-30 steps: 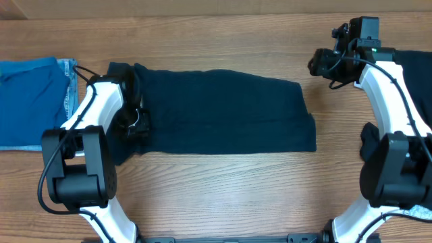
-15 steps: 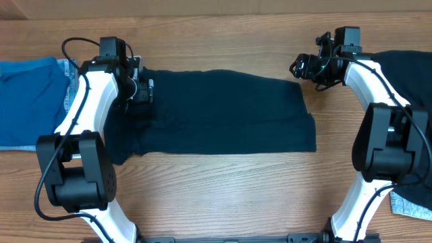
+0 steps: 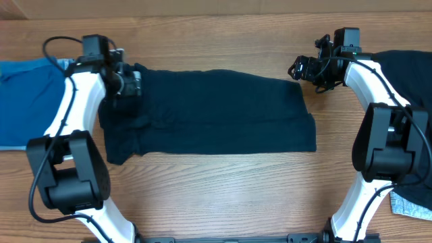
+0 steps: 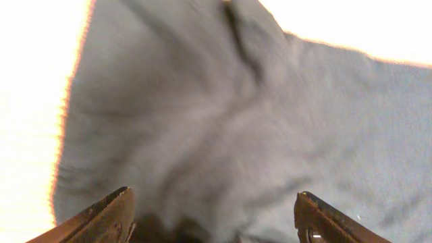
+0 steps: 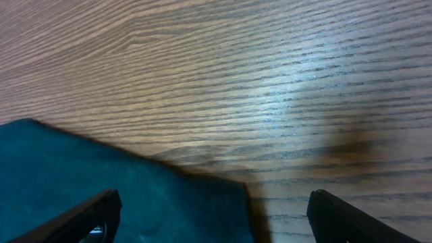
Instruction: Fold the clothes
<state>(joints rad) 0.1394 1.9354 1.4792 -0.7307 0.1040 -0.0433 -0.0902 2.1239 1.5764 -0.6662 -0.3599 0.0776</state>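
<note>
The navy garment (image 3: 223,111) is laid out on the table (image 3: 216,196) (wood-grained). The left gripper (image 3: 131,85) and right gripper (image 3: 298,69) are spread wide, nothing gripped.

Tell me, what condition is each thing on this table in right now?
dark navy garment, spread out flat, rumpled at its left end.
blue garment, lying flat at far left.
left gripper, open, above the dark navy garment's left end.
right gripper, open, over that garment's upper right corner.

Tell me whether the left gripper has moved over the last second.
Yes. The left gripper moved from the near-left part of the dark navy garment to its far-left corner.
</note>
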